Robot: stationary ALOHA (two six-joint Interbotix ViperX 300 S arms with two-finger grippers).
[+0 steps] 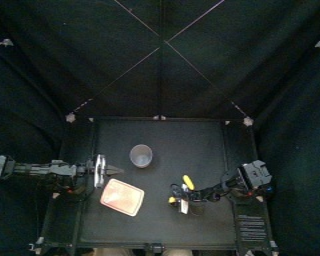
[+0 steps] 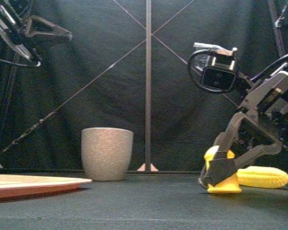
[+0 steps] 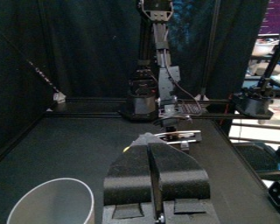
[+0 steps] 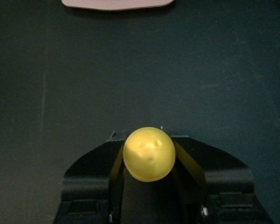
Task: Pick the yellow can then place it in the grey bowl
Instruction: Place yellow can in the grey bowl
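The yellow can [image 4: 149, 151] sits between the jaws of my right gripper [image 4: 149, 168], which is shut on it. In the front view the right gripper [image 2: 221, 172] is low at the right, and the yellow can [image 2: 226, 187] is at table level under it. The tall grey speckled cup [image 2: 107, 153] stands upright well to its left, near the table's middle [image 1: 141, 154]. My left gripper [image 3: 154, 159] rests shut and holds nothing, at the table's left [image 1: 99, 172], close beside the cup [image 3: 55, 203].
A flat pink tray [image 1: 123, 196] lies at the front left, between the two grippers. A second yellow toy [image 2: 265, 177] lies on the table just right of the right gripper. Bare table separates the right gripper from the cup.
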